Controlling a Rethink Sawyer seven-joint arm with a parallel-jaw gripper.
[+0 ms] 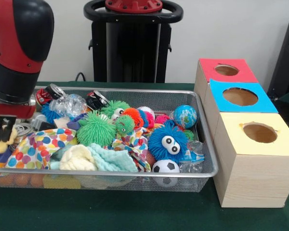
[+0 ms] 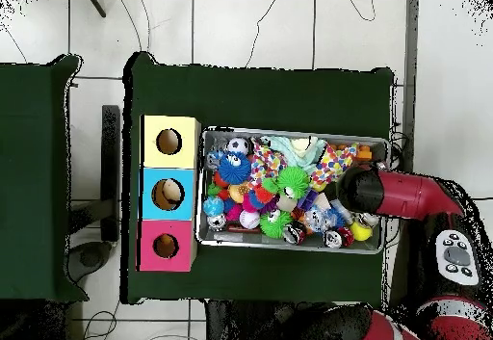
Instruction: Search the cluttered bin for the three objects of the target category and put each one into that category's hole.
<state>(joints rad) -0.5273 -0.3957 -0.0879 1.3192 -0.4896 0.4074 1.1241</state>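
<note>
Wire-mesh bin (image 1: pixel 209 166) of silver metal, rectangular, set on green cloth-covered table (image 1: pixel 135 211); packed to the rim with mixed clutter. Near the bin's front edge: polka-dot fabric (image 1: pixel 41 147), cream knitted cloth (image 1: pixel 77 159), mint terry cloth (image 1: pixel 113 159), small soccer ball (image 1: pixel 165 166). Toward the middle: green spiky rubber ball (image 1: pixel 95 129), blue fuzzy ball with googly eyes (image 1: pixel 167 142), orange spiky ball (image 1: pixel 133 115). Along the back edge: crushed drink cans (image 1: pixel 97 99), crinkled clear plastic (image 1: pixel 70 104), globe-printed ball (image 1: pixel 185 116) toward the corner nearest the boxes. Just beside the bin's end: three wooden boxes in a row, each with a round hole in a coloured top, namely red-topped box (image 1: pixel 225 70), blue-topped box (image 1: pixel 239 96), yellow-topped box (image 1: pixel 258 133). Gripper (image 1: pixel 4 130), black, at the bin's opposite end, low over a yellow plush item (image 1: pixel 2 143); cannot tell whether parted or closed. Target category not identifiable.
</note>
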